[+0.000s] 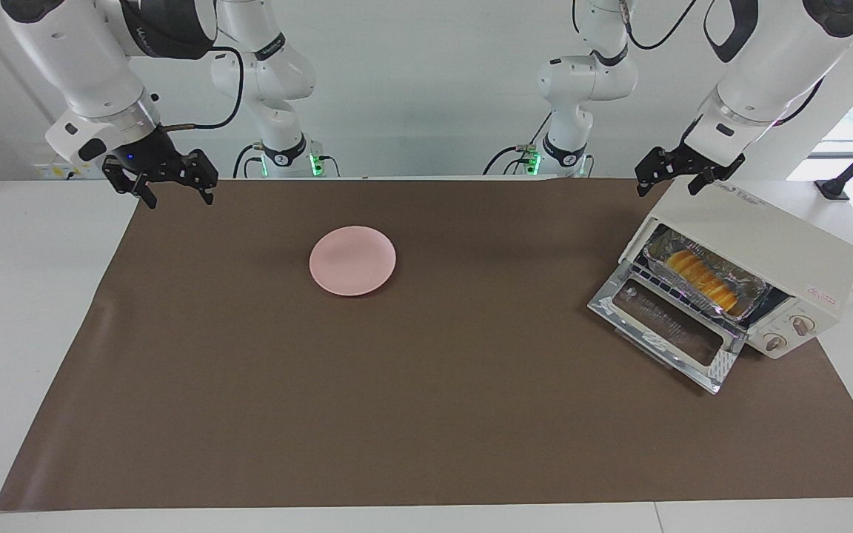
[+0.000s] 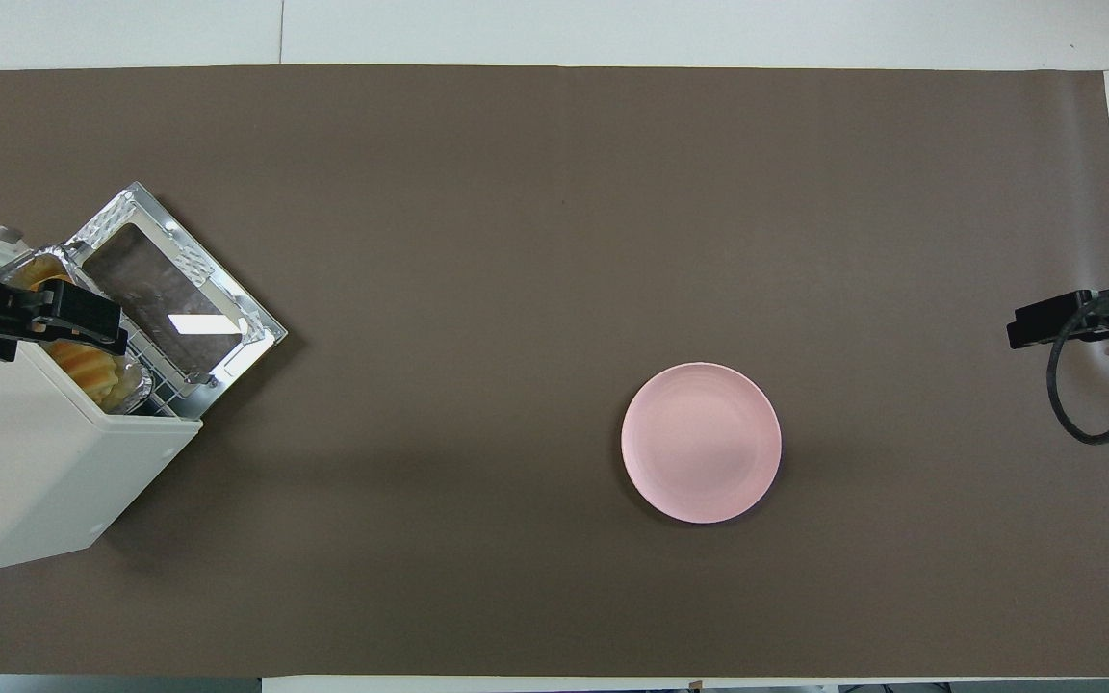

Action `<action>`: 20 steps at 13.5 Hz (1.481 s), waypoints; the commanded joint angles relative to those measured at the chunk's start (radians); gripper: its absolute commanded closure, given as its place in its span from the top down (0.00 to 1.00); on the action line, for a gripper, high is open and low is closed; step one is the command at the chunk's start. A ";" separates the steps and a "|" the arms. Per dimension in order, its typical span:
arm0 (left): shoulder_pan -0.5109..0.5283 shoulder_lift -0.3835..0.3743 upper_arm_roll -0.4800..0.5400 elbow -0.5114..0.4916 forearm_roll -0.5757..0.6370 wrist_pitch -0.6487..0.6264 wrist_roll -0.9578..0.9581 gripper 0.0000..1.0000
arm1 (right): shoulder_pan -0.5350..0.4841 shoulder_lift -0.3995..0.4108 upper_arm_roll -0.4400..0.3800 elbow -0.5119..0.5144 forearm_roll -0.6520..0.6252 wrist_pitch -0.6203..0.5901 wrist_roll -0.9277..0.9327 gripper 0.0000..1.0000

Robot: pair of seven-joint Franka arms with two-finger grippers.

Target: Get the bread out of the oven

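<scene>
facing view: bread (image 1: pixel 702 280) inside oven (image 1: pixel 767 244); left gripper (image 1: pixel 669 180) and right gripper (image 1: pixel 169 186) both released, empty.

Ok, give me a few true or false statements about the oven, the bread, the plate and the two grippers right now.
1. The oven door is open. True.
2. The bread lies on the pink plate. False: it sits in a foil tray inside the oven; the plate has nothing on it.
3. The left gripper hangs open over the oven. True.
4. The right gripper holds the bread. False: it is open and holds nothing, waiting at the right arm's end of the table.
</scene>
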 commanded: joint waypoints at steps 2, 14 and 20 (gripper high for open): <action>0.016 -0.012 -0.008 -0.016 0.010 0.014 0.012 1.00 | -0.007 -0.024 0.006 -0.025 0.013 -0.001 0.013 1.00; -0.002 0.294 0.006 0.286 0.033 0.010 -0.292 1.00 | -0.007 -0.024 0.006 -0.025 0.013 -0.001 0.013 1.00; -0.047 0.427 0.049 0.242 0.212 0.241 -0.419 1.00 | -0.007 -0.024 0.006 -0.025 0.013 -0.001 0.013 1.00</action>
